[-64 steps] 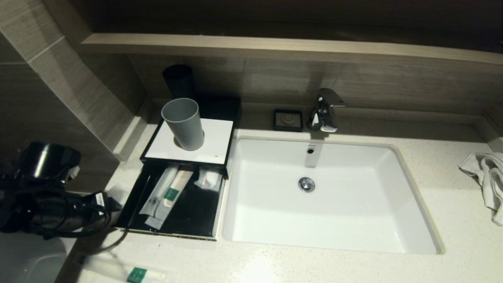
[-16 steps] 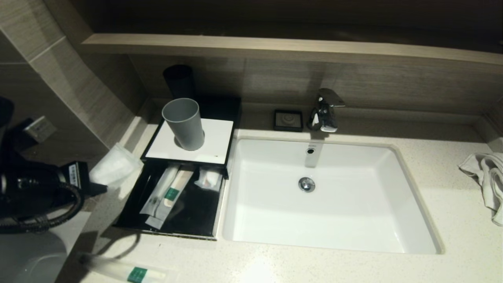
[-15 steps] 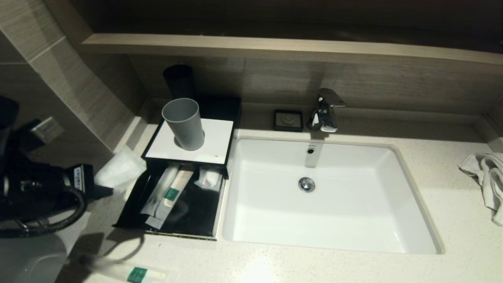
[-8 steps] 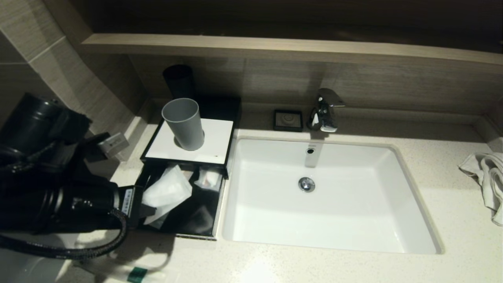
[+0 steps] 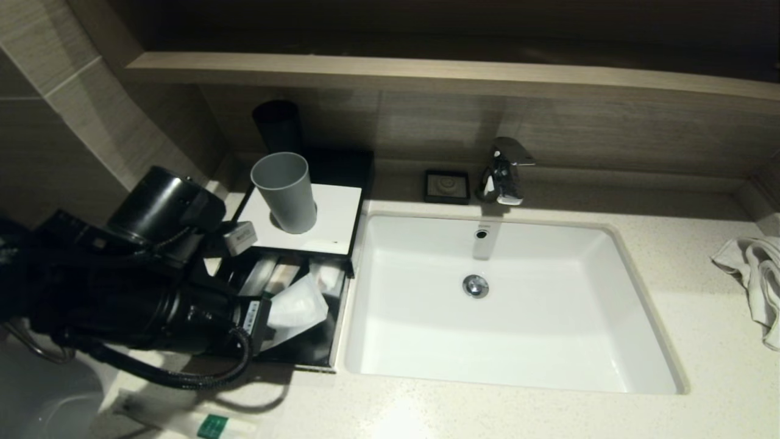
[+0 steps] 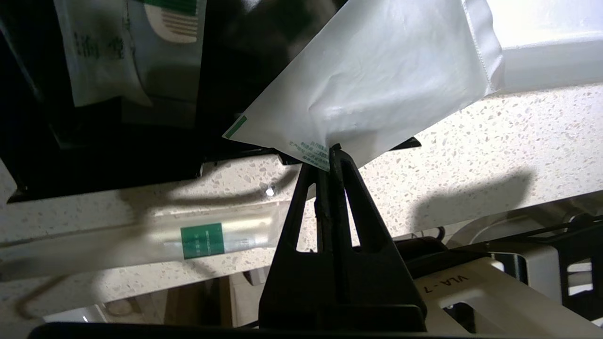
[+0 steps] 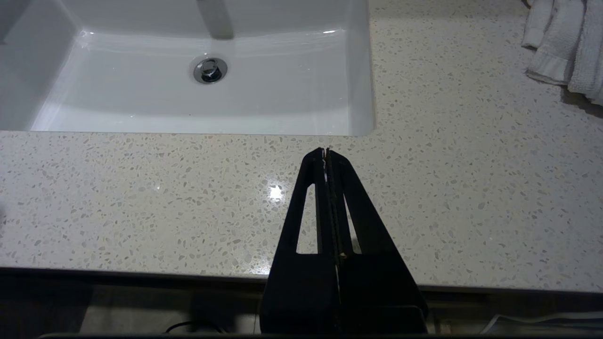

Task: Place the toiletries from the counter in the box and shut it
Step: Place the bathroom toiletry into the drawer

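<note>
Holding a white sachet (image 5: 297, 308) between clamped jaws, the left gripper (image 5: 263, 322) now hangs over the box's (image 5: 341, 214) open drawer (image 5: 318, 352), having come in from its left. Right gripper (image 7: 326, 153) idles beside the box's neighbouring sink (image 7: 141, 94), jaws together. One packet (image 5: 195, 421) lies on the worktop (image 5: 548, 414) before the box.

- A grey cup (image 5: 284, 192) stood upright.
- A chrome faucet (image 5: 504, 171) rose behind the basin.
- A black soap dish (image 5: 447, 186) sat beside it.
- A white towel (image 5: 755, 277) lay crumpled at far right.

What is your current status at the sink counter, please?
Left gripper shut on white sachet, over the open drawer. Right gripper shut, parked. One green-label packet on counter.
</note>
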You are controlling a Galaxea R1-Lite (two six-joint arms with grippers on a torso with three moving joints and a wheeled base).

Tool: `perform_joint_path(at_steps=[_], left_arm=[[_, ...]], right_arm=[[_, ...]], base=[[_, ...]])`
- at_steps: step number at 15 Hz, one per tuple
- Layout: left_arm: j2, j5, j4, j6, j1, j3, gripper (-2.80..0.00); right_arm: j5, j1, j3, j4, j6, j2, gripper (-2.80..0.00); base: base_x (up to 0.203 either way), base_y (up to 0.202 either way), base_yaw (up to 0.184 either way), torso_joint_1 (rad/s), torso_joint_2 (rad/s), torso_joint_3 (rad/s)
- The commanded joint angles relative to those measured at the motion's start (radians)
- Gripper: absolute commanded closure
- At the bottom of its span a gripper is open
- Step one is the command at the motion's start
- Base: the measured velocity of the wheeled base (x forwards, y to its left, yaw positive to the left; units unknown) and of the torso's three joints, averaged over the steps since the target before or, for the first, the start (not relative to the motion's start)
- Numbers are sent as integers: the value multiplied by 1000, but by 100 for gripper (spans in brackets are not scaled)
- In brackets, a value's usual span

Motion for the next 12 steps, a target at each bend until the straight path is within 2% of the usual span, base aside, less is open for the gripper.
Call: perform_joint_path(at_steps=[1,3,12], left_arm=[[52,19,-5,18,-3,-6,0],[80,55,-27,20,-3,-5,0],[153,62,-73,19,-5,-17,0]], right_arm=[[0,0,0,0,1,0,0],[0,0,0,0,0,0,0],[0,0,0,0,1,0,0]], base=[[0,0,0,0,0,0],[0,0,0,0,0,0],[0,0,0,0,0,0]])
